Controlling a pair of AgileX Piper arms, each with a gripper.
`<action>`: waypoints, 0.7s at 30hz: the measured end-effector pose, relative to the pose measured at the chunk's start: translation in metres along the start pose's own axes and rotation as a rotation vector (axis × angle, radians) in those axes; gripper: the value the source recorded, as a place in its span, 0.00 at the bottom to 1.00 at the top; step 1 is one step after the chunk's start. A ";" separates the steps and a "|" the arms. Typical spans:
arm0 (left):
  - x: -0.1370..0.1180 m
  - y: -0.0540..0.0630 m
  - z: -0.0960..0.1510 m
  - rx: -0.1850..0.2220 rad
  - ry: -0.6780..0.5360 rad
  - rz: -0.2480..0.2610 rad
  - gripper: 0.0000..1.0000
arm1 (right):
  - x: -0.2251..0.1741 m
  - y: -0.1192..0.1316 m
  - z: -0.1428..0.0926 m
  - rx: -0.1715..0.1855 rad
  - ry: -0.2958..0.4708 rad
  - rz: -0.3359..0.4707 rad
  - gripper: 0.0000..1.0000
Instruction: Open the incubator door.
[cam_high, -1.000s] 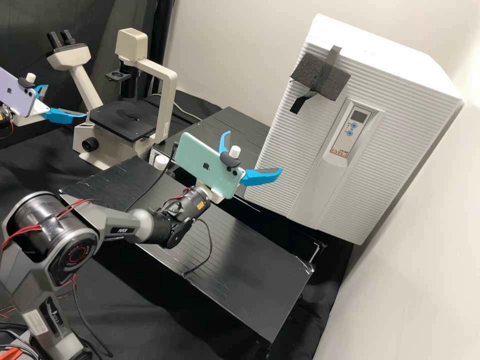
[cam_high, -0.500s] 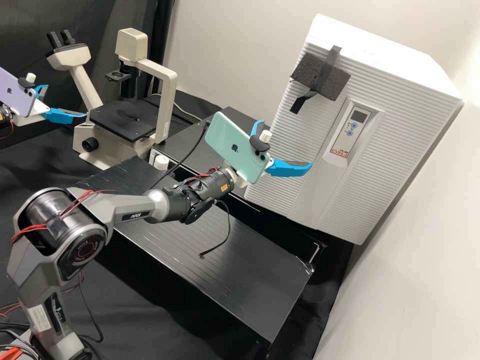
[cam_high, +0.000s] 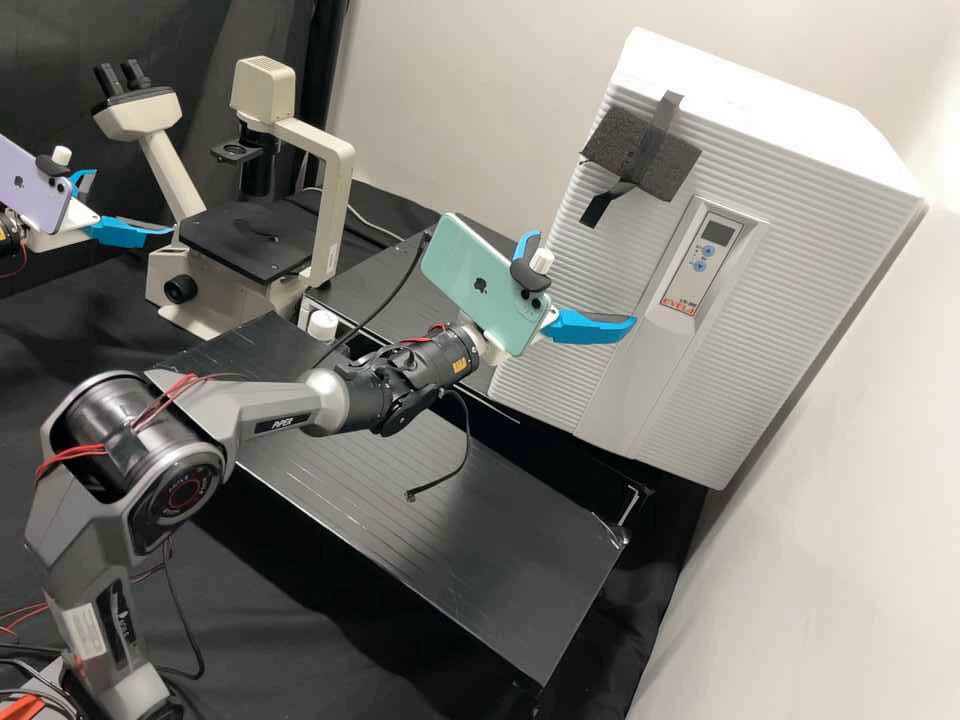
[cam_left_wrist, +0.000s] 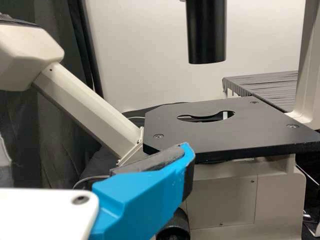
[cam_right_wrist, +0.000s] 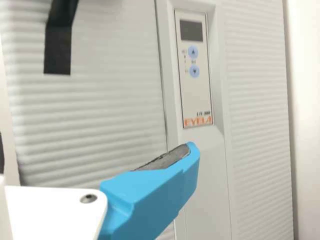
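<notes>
While poised above the worktop (cam_high: 500, 560), held close before the incubator with the fingers (cam_high: 590, 327) of the right gripper (cam_high: 584, 278) spread wide, pinching nothing. Pictured below the black strap (cam_high: 603, 207) in the high view, with depth between the two impossible to tell. Best aimed, judging by this layout, up the door and away from the control panel (cam_high: 705, 262), toward the strap as likeliest pull point, hanging with its long axis roughly in line with that of the panel. At risk, if too low, of closing on bare ribbed front instead. Topped, beyond the strap, by a gray foam pad (cam_high: 676, 170) taped at the upper corner. Set directly ahead, seemingly shut, at the incubator door (cam_high: 620, 260). Far nearer to the right gripper than to the left gripper (cam_high: 132, 202), seen well apart with fingers likewise spread, beside the microscope (cam_high: 335, 215).
</notes>
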 end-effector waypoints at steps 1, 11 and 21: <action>0.000 0.000 0.000 0.000 0.000 0.000 1.00 | 0.000 0.000 0.000 0.000 -0.003 -0.003 0.00; 0.000 0.000 0.000 0.000 0.000 0.000 1.00 | 0.004 -0.002 0.004 -0.002 -0.016 -0.011 0.00; 0.000 0.000 0.000 0.000 0.000 0.000 1.00 | 0.004 -0.003 0.004 -0.003 -0.022 -0.018 0.00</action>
